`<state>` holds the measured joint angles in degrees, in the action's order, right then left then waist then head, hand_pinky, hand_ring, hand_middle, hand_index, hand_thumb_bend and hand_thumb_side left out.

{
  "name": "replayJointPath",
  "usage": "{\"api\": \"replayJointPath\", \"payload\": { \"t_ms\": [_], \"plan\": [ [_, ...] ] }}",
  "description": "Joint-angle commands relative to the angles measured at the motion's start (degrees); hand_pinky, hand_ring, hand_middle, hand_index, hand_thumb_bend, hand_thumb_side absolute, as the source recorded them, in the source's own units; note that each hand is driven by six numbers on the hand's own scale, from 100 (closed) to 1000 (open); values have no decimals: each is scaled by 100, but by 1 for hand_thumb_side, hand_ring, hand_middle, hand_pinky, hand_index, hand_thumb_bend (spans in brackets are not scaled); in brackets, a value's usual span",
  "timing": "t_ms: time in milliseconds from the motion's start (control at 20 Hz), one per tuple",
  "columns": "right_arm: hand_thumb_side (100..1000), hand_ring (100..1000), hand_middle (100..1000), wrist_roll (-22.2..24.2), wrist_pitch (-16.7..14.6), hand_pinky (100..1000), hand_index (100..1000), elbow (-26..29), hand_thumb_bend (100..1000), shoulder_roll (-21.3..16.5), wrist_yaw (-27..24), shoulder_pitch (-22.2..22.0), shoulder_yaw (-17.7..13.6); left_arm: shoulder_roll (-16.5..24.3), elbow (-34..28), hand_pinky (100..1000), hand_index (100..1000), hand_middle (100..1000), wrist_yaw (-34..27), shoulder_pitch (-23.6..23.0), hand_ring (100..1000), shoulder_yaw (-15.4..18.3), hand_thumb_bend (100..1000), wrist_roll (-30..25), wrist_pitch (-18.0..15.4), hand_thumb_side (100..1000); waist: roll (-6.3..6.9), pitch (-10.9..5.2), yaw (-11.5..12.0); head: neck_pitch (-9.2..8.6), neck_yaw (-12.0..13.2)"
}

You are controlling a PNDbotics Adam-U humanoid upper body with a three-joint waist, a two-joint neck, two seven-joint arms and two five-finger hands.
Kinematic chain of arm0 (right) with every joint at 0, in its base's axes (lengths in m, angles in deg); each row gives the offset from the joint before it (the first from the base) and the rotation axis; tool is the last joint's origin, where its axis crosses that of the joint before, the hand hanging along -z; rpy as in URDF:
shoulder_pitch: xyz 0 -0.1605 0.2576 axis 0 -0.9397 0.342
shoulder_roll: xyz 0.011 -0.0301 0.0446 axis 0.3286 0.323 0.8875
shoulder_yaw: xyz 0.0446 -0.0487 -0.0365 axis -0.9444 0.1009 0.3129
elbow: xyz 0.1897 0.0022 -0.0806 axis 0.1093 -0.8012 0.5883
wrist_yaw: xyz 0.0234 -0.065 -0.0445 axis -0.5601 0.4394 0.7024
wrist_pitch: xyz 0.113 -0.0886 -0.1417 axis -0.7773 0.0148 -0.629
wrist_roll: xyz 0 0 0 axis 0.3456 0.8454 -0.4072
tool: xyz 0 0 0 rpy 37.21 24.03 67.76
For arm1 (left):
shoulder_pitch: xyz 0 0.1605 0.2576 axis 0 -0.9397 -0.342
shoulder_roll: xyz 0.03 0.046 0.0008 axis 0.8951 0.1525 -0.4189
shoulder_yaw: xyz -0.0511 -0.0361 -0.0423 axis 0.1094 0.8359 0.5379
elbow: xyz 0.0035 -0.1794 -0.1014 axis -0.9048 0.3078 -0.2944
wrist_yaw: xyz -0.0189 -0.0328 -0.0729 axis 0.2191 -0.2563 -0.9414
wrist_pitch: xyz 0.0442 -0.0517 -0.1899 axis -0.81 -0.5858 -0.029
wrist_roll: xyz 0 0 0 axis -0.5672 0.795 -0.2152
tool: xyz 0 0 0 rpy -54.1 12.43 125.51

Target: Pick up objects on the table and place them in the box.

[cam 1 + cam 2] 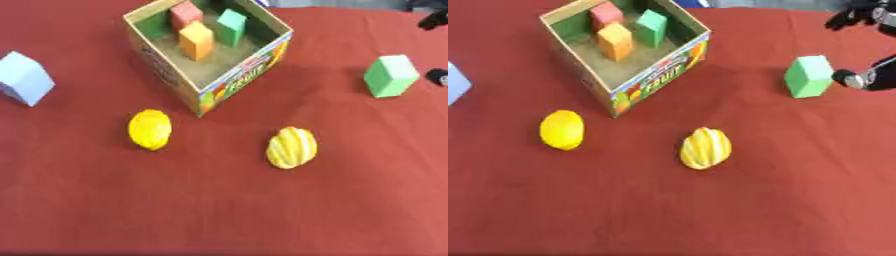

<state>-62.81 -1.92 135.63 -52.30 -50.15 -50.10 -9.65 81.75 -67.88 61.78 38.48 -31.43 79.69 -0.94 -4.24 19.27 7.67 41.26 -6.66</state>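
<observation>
Red tablecloth (219, 210): spread under everything.
Cardboard box (229, 81): orange, red and green blocks held inside.
Green block (808, 76): on the cloth, right of the box.
Right hand (870, 77): better shown in the right eye view, just beside the green block; fingers wide open.
Lemon (150, 129), ribbed yellow fruit (291, 147): laid before the box.
Pale blue block (24, 78): far left.

The box (229, 82) stands at the far middle of the table (219, 210), with three blocks (198, 40) upright in it. Before it lie a lemon (150, 129) at left and what seems a ridged fruit (291, 147) at right. One cube (24, 78) sits far left, another cube (808, 76) far right.
</observation>
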Motion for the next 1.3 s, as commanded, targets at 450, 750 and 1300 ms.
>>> {"api": "replayJointPath", "payload": {
  "t_ms": [450, 750, 1300],
  "plan": [
    [114, 933, 875, 382, -504, 912, 906, -915, 416, 270, 803, 524, 176, 173, -88, 754, 817, 553, -86, 181, 571, -24, 100, -78, -28, 503, 24, 69, 208, -202, -173],
    [117, 932, 873, 318, -642, 911, 907, -1392, 417, 448, 1116, 683, 128, 167, -88, 754, 817, 553, -106, 208, 570, -23, 100, -80, -34, 507, 15, 164, 297, -263, -203],
    [141, 933, 873, 298, -882, 911, 911, -2047, 419, 621, 1544, 820, 50, 133, -88, 754, 817, 552, -145, 231, 565, -22, 100, -76, -39, 511, 57, 348, 401, -363, -254]
  ]
}}
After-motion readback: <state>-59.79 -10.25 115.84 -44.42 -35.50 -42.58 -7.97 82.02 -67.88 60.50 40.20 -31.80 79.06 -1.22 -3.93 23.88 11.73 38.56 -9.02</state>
